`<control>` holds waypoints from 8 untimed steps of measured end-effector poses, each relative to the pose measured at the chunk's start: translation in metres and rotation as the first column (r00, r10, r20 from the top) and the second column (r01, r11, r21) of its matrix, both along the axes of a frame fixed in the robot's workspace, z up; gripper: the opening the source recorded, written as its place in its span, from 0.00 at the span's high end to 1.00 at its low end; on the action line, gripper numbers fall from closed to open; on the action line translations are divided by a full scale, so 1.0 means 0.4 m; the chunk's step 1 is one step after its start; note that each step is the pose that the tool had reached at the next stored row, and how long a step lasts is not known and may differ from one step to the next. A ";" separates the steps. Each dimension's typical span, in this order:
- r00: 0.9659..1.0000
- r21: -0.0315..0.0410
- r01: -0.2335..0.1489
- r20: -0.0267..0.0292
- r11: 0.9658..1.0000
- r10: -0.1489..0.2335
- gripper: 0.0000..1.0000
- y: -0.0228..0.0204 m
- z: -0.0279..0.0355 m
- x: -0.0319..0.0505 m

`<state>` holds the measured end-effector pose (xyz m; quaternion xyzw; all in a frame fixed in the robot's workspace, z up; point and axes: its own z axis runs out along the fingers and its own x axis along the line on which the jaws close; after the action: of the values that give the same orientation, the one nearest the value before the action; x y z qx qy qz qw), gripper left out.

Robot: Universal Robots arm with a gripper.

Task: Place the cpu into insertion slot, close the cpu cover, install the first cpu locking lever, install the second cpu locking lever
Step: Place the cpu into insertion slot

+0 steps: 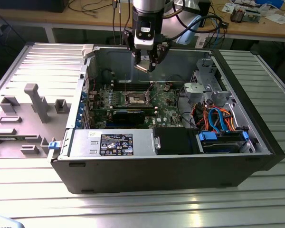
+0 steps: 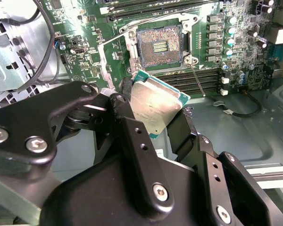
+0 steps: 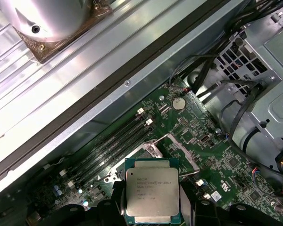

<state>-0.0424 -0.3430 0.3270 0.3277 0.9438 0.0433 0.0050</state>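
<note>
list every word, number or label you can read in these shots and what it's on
No text here is clear enough to quote.
cpu top, held in the gripper: several lines of print, too small to read.
black sticker on the silver box: blurred, unreadable.
white tag on the green board: too small to read.

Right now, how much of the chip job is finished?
Nothing is installed yet. The end effector holds the cpu above the motherboard. The insertion slot is empty and the cpu cover stands open. Left: seating the cpu, closing the cover, both levers.
</note>
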 end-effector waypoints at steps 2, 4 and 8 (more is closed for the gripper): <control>1.000 0.000 0.001 0.000 1.000 -0.001 0.45 0.000 0.000 0.000; 1.000 0.000 0.002 0.000 1.000 -0.002 0.45 0.000 0.000 0.000; 1.000 0.000 0.002 0.000 1.000 -0.002 0.45 0.000 0.000 0.000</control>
<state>-0.0424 -0.3430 0.3270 0.3287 0.9434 0.0433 0.0051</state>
